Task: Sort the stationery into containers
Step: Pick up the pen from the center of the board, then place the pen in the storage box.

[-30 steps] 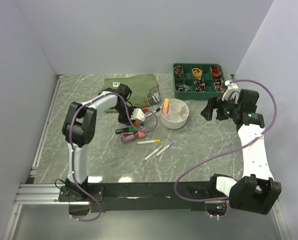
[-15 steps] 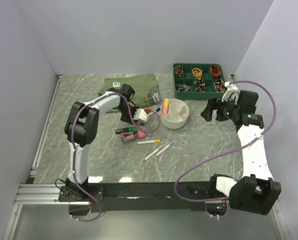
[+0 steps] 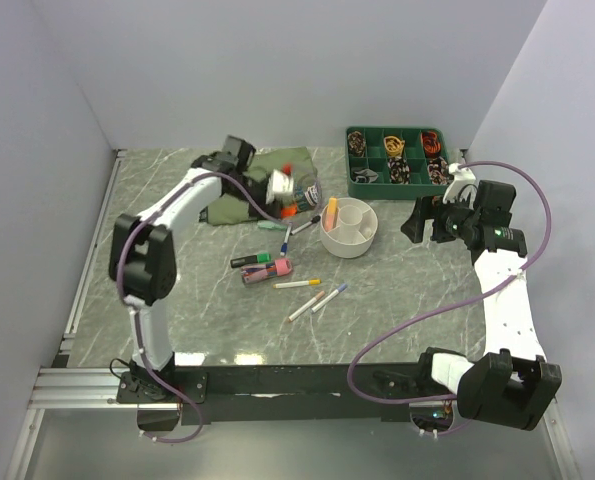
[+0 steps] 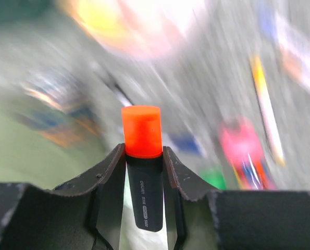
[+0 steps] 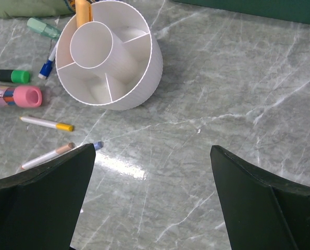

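Tabletop (image 4: 196, 88) blurs behind left jaws pinching orange-capped highlighter (image 4: 142, 140); right jaws spread wide, empty.

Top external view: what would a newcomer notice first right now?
The left pincer, by the olive shirt, clamps a black highlighter with a bright orange cap. To its right sits the white divided tub, an orange marker standing inside it, with pens scattered on the marble table in front. The right pincer hangs open beside the tub.

Marble tbl (image 3: 397, 300), tub (image 3: 349, 246), pens (image 3: 297, 284), grn tray (image 3: 350, 150), shirt (image 3: 239, 200)
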`<state>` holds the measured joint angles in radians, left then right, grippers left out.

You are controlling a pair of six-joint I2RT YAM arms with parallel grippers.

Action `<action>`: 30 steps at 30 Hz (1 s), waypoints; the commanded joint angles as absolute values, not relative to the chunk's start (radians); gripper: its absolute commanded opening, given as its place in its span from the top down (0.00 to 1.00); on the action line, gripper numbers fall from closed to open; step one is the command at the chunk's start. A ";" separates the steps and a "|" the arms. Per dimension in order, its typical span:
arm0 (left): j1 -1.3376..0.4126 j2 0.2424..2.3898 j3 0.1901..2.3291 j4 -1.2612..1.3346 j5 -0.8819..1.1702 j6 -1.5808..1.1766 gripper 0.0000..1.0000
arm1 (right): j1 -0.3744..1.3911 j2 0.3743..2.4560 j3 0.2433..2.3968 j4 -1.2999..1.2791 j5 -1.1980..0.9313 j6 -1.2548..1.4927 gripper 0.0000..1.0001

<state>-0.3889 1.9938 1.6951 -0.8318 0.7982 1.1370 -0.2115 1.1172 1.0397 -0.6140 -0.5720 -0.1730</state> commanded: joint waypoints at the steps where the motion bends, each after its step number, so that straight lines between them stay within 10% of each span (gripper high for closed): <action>1: -0.413 1.839 1.625 -0.189 1.155 0.598 0.99 | -0.204 1.118 1.068 -0.578 -0.581 -0.158 0.00; 9: -0.463 2.054 1.580 1.020 1.062 -0.559 0.99 | -0.204 1.135 1.143 -0.627 -0.574 -0.179 0.00; 30: -0.532 2.189 1.442 1.204 1.009 -0.663 0.99 | -0.204 1.158 1.183 -0.732 -0.589 -0.229 0.00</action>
